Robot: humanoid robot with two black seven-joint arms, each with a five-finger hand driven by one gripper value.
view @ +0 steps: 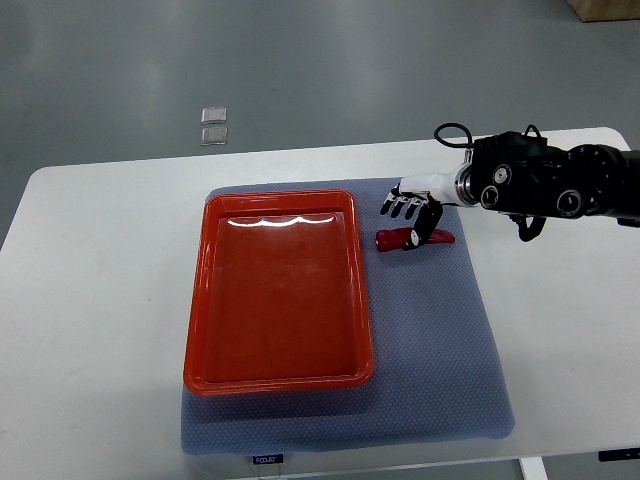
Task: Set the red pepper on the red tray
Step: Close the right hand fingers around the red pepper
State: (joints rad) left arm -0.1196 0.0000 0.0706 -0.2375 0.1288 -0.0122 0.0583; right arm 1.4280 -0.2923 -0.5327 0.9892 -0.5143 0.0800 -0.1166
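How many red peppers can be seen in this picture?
1. The red pepper lies on the blue mat, right of the red tray, partly under the right hand. The tray holds nothing, and no other pepper shows.

A white table (90, 300) with rounded corners fills the lower frame, a blue-grey mat (440, 370) spread across its middle. Beyond it, toward twelve o'clock, a smooth grey floor (300, 60) shows soft light reflections, with two small clear squares (214, 125) at about eleven o'clock. A brown box corner (608, 8) sits at one o'clock.
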